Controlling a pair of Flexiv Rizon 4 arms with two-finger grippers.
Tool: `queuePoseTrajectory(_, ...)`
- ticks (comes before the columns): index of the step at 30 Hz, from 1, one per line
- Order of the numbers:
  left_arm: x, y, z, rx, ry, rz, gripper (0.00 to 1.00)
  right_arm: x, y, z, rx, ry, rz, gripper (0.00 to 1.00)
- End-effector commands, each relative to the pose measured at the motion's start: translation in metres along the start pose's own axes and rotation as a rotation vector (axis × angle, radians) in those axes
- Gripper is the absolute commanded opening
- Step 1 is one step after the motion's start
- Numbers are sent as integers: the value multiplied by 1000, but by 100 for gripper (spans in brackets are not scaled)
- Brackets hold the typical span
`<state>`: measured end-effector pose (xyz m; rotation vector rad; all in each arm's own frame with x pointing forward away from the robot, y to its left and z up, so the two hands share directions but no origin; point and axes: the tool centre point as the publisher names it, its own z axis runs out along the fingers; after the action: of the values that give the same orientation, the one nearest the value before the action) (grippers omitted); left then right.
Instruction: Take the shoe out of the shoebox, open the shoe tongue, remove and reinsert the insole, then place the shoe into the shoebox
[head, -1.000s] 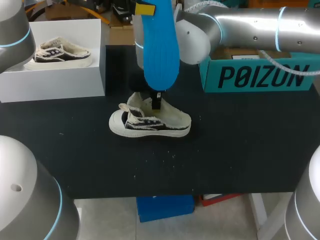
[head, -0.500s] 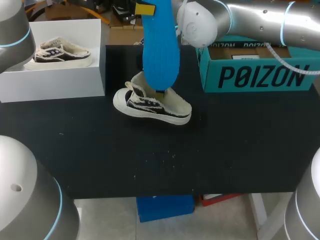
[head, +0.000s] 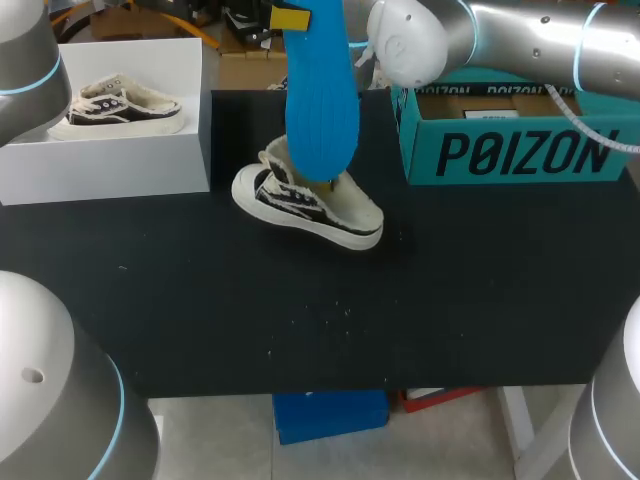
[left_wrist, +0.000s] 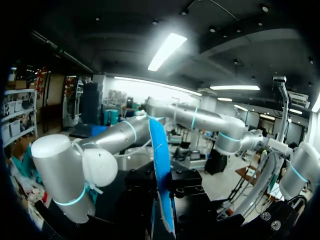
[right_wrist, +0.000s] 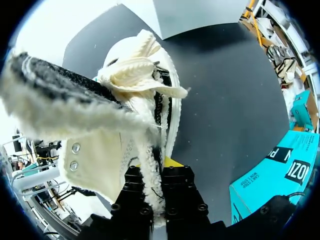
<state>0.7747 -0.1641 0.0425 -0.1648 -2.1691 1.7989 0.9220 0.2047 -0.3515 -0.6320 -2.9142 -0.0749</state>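
Observation:
A blue insole (head: 320, 95) hangs upright over the middle of the table, and in the left wrist view it (left_wrist: 160, 165) stands edge-on between the fingers of my left gripper (left_wrist: 161, 196), which is shut on it. One yellow fingertip (head: 290, 17) shows at the insole's upper end. Beneath it is a cream and black shoe (head: 305, 205), tilted with its toe raised and its heel on the black table. My right gripper (right_wrist: 155, 176) is shut on the shoe's fleecy side wall (right_wrist: 145, 165). In the head view the insole hides that gripper.
A teal shoebox (head: 510, 150) stands open at the back right. At the back left a white box (head: 110, 160) carries a second shoe (head: 120, 105). The black table top (head: 300, 320) in front of the shoe is bare.
My right arm has lifted the shoe's toe off the table and drawn it a little back, so the shoe now tilts. The insole has stayed in place.

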Motion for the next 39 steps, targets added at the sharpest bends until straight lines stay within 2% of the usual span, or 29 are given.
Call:
queuePoseTrajectory(1,0,0,0,-3,0,-1,0,1,0,-2,1,0,1,0)
queuePoseTrajectory(4,0,0,0,-3,0,-1,0,-17,-3,1,5,50,238,0)
queuePoseTrajectory(5,0,0,0,-3,0,-1,0,-27,-7,2,-8,99,422,0)
queuePoseTrajectory(6,0,0,0,-3,0,-1,0,-31,-12,2,-25,117,536,0)
queuePoseTrajectory(8,0,0,0,-3,0,-1,0,-36,-21,-1,-61,97,778,0)
queuePoseTrajectory(9,0,0,0,-3,0,-1,0,-36,-26,-4,-93,100,837,0)
queuePoseTrajectory(22,0,0,0,-3,0,-1,0,-36,-26,-4,-93,100,837,0)
queuePoseTrajectory(24,0,0,0,-3,0,-1,0,-44,-24,-3,-64,53,1054,0)
queuePoseTrajectory(28,0,0,0,-3,0,-1,0,-46,-24,-3,-93,43,1257,0)
queuePoseTrajectory(30,0,0,0,-3,0,-1,0,-46,-26,-3,-112,16,1299,0)
queuePoseTrajectory(32,0,0,0,-3,0,-1,0,-45,-28,-2,-124,-57,1330,0)
queuePoseTrajectory(34,0,0,0,-3,0,-1,0,-44,-31,-2,-152,-53,1354,0)
queuePoseTrajectory(36,0,0,0,-3,0,-1,0,-42,-33,-1,-161,-104,1371,0)
queuePoseTrajectory(39,0,0,0,-3,0,-1,0,-41,-36,2,-178,-126,1391,0)
